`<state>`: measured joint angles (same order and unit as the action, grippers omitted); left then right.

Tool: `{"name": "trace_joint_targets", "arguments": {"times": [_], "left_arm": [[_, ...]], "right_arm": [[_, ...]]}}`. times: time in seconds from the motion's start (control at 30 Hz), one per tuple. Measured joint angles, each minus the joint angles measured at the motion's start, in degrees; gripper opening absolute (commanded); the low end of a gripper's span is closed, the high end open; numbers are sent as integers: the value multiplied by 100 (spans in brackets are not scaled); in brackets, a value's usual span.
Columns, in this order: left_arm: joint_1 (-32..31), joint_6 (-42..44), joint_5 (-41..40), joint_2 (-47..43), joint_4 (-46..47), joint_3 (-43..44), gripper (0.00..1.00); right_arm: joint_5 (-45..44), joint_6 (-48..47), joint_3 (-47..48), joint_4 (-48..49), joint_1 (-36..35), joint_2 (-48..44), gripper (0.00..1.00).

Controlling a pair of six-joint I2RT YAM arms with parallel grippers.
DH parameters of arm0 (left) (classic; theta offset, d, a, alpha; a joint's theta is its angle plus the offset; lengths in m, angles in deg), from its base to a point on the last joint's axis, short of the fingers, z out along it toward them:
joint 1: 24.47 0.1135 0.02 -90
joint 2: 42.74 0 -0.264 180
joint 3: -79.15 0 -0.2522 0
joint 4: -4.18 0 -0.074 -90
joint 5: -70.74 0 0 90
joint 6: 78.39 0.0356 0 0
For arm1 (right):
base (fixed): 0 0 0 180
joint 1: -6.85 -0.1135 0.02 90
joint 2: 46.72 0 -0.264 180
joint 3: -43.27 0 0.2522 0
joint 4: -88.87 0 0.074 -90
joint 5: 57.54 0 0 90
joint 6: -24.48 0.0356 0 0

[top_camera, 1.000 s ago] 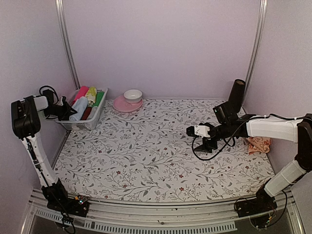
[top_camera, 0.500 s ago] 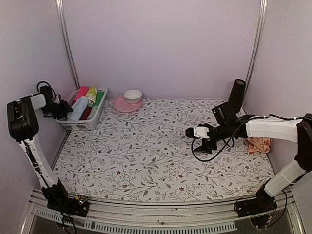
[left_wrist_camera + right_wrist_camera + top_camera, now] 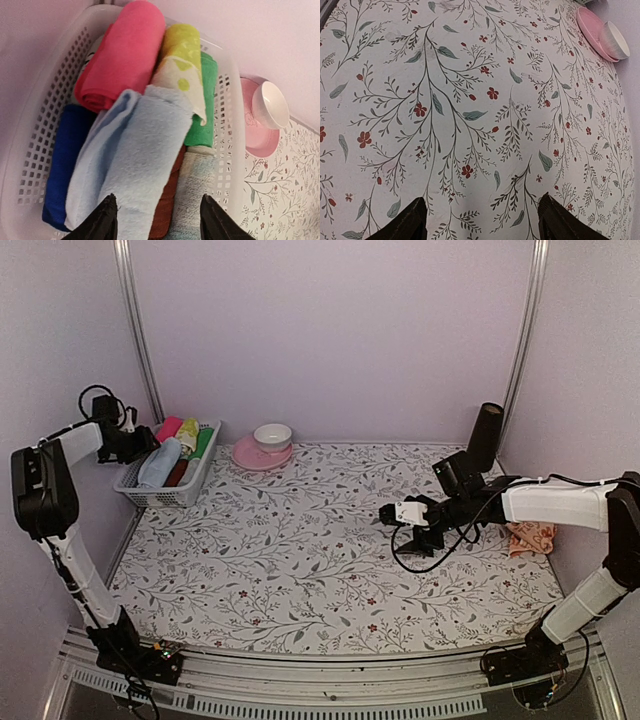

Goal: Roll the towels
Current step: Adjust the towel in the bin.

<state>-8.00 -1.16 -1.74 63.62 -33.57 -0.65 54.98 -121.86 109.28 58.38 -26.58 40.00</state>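
Observation:
The pale blue towel [image 3: 135, 165] lies loosely rolled on top of other rolls in the white basket [image 3: 232, 125] at the far left [image 3: 160, 462]. My left gripper [image 3: 157, 220] hovers just above it, open, with nothing between its fingers; in the top view it sits at the basket's left rim [image 3: 138, 445]. The peach-orange towel [image 3: 530, 536] lies crumpled on the sheet at the right edge, behind my right arm. My right gripper [image 3: 392, 516] hangs open over the bare floral sheet [image 3: 482, 220], holding nothing.
The basket also holds pink [image 3: 122, 55], yellow [image 3: 182, 45], green [image 3: 207, 105] and dark blue [image 3: 67, 160] rolls. A pink plate [image 3: 250, 455] with a white bowl [image 3: 272, 434] stands beside it. A black cable loops under my right wrist [image 3: 425, 558].
My left gripper has opened and let go of the pale blue towel, then shifted up and back over the basket. My right arm has stayed still.

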Motion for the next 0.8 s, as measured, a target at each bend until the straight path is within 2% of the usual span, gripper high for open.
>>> {"name": "trace_joint_targets", "arguments": {"times": [0.2,0.4,0.63,0.8], "left_arm": [[-645,468,-326,0,39,120,44],[-730,765,-527,472,-127,654,44],[-741,916,-693,955,-350,673,45],[-765,986,-920,960,-356,675,50]], "right_arm": [[-15,0,0,0,0,2,77],[-17,0,2,0,-11,15,76],[-85,-2,4,-2,-44,90,76],[-101,-2,4,-2,-50,92,76]]}}
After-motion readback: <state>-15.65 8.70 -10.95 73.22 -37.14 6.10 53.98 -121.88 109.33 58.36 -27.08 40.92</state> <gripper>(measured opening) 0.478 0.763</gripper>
